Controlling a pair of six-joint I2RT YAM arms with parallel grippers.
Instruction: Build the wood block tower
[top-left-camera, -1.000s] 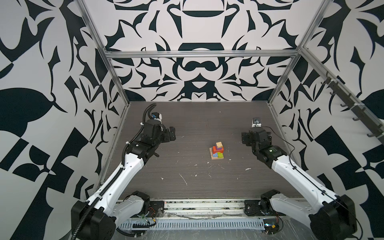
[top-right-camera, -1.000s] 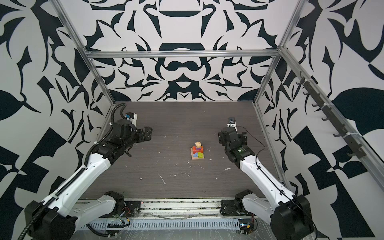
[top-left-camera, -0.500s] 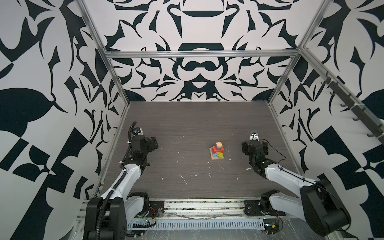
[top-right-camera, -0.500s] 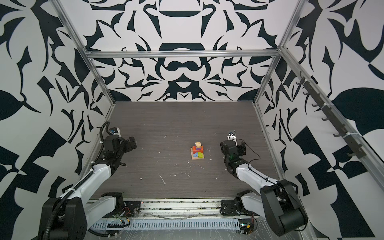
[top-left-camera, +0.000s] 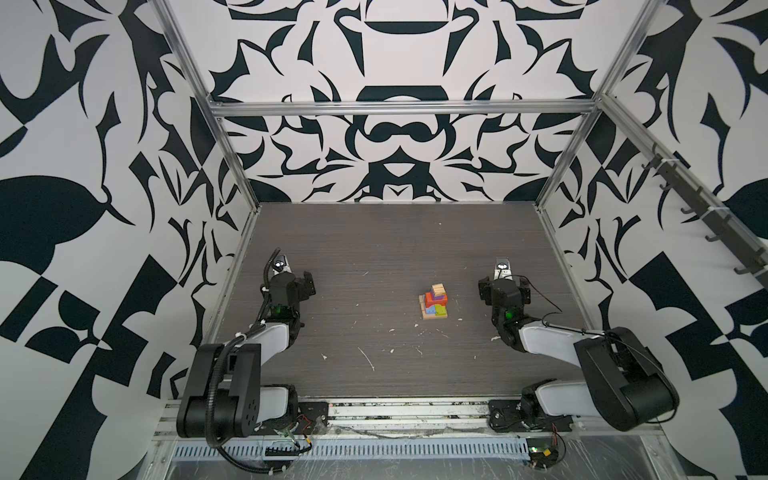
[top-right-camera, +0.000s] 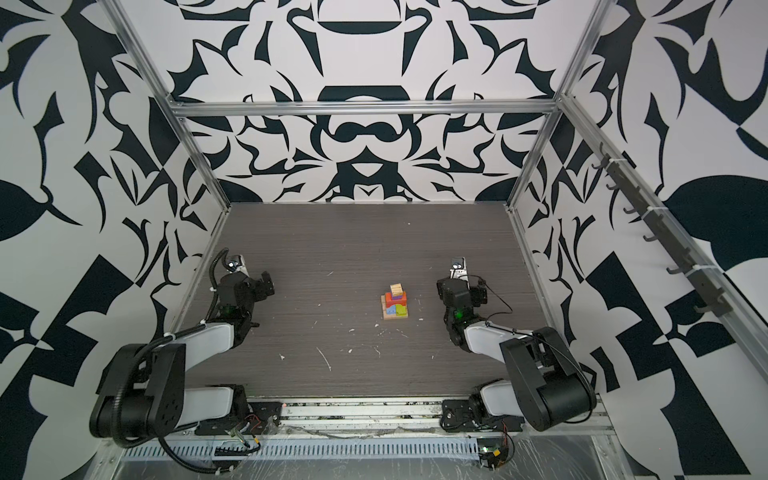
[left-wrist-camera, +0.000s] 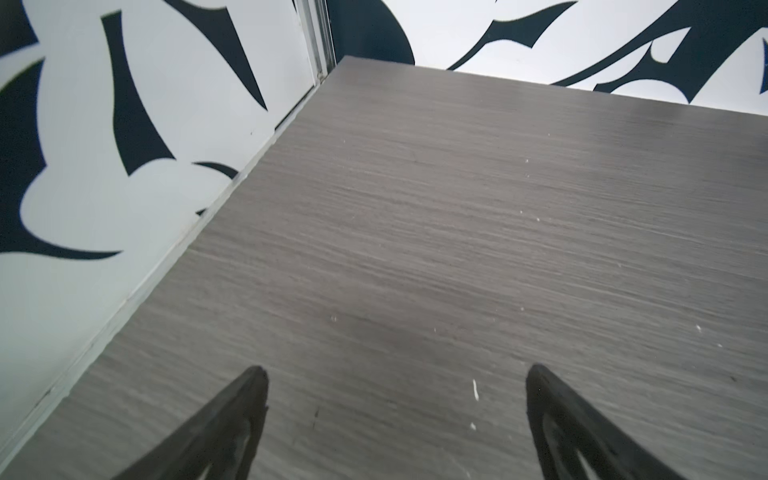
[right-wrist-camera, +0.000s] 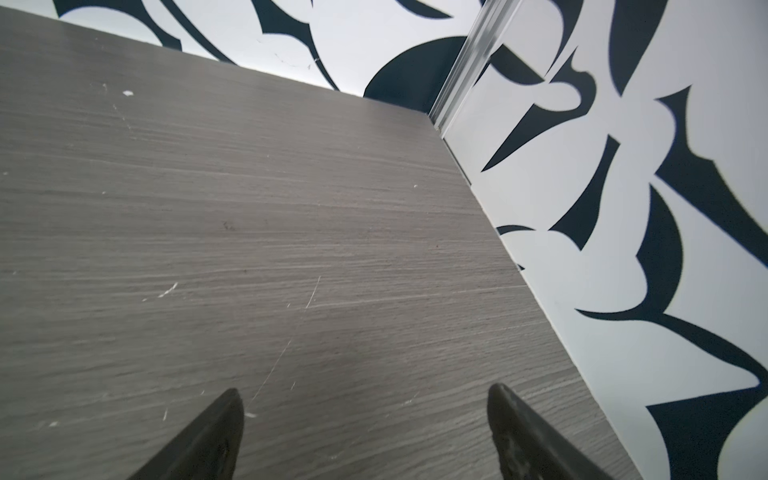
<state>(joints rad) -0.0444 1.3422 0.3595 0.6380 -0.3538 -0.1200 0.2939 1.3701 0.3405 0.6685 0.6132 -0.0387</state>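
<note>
At mid-frame in both top views, the wood block tower (top-left-camera: 435, 302) stands upright on the table (top-left-camera: 374, 249), between the arms. The left gripper (left-wrist-camera: 397, 369) and right gripper (right-wrist-camera: 365, 390) gape empty; the right sits nearer, with the tower to its left in frame.
</note>
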